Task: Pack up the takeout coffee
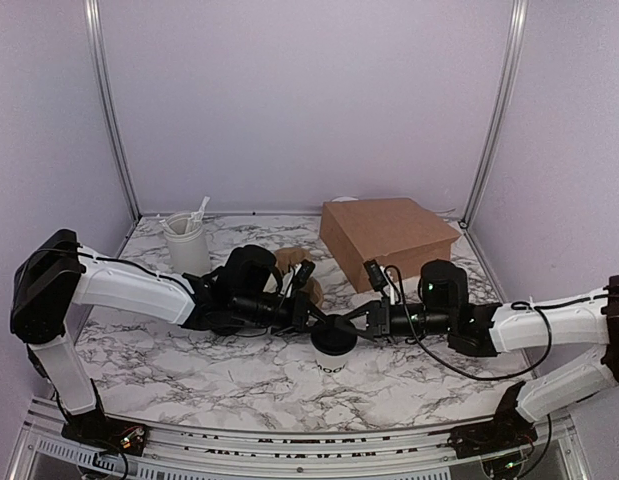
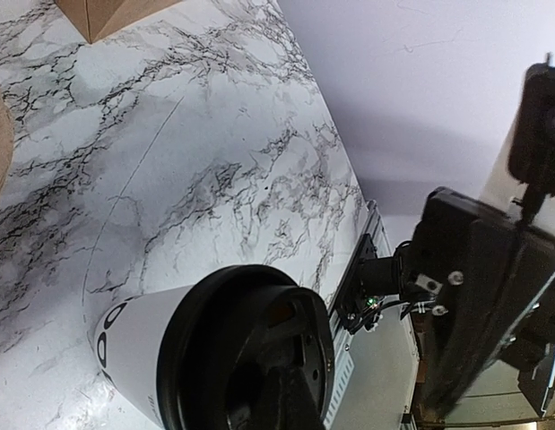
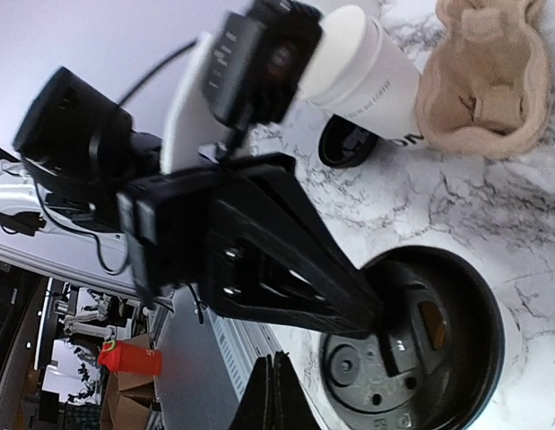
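The takeout coffee [image 1: 333, 350] stands upright at the middle of the marble table, a white paper cup with dark lettering and a black lid [image 3: 429, 345]. My left gripper [image 1: 317, 322] comes in from the left, shut, its tips resting on the lid's top. In the left wrist view the cup [image 2: 138, 345] fills the bottom, and the dark left gripper [image 2: 290, 408] lies over the lid [image 2: 246, 345]. My right gripper [image 1: 357, 322] reaches in from the right. It is shut with nothing between its fingers, and the right gripper [image 3: 275, 372] ends just beside the lid's rim.
A brown pulp cup carrier [image 3: 483, 81] lies behind the left arm. Beside it stand a second white lettered cup [image 3: 367, 81] and a loose black lid [image 3: 347, 145]. A cardboard box [image 1: 389, 240] sits at the back right. A white tumbler with cutlery [image 1: 186, 240] stands at the back left.
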Robot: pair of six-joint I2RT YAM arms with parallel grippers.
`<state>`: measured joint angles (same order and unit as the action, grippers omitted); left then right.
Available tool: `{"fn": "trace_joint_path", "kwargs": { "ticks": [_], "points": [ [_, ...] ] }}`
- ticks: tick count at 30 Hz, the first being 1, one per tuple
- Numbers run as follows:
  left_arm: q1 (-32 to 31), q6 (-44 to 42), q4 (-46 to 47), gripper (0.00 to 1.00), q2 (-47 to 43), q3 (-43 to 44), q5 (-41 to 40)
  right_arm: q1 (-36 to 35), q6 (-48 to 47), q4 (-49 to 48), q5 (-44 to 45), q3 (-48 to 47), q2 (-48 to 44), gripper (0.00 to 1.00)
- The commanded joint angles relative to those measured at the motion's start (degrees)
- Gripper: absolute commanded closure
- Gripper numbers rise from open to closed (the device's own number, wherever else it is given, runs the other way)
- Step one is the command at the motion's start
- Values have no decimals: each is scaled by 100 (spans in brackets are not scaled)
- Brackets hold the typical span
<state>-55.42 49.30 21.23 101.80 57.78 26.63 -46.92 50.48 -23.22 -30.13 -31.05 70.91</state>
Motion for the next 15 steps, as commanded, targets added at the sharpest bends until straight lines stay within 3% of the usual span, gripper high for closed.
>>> {"fn": "trace_joint_path", "kwargs": {
  "ticks": [1, 5, 11, 15],
  "points": [
    [8, -210, -1007, 100, 59, -40, -329, -79, 339, -798, -383, 493, 792, 100],
    [6, -267, -1068, 100, 46, -6, -341, -78, 510, -1152, -524, 553, 1200, 100],
    [8, -272, -1070, 100, 31, 9, -352, 4, -155, 558, 84, -350, 100, 100],
    [0, -288, -1073, 100, 33, 35, -352, 204, -266, 788, 287, -573, -219, 100]
  ]
}}
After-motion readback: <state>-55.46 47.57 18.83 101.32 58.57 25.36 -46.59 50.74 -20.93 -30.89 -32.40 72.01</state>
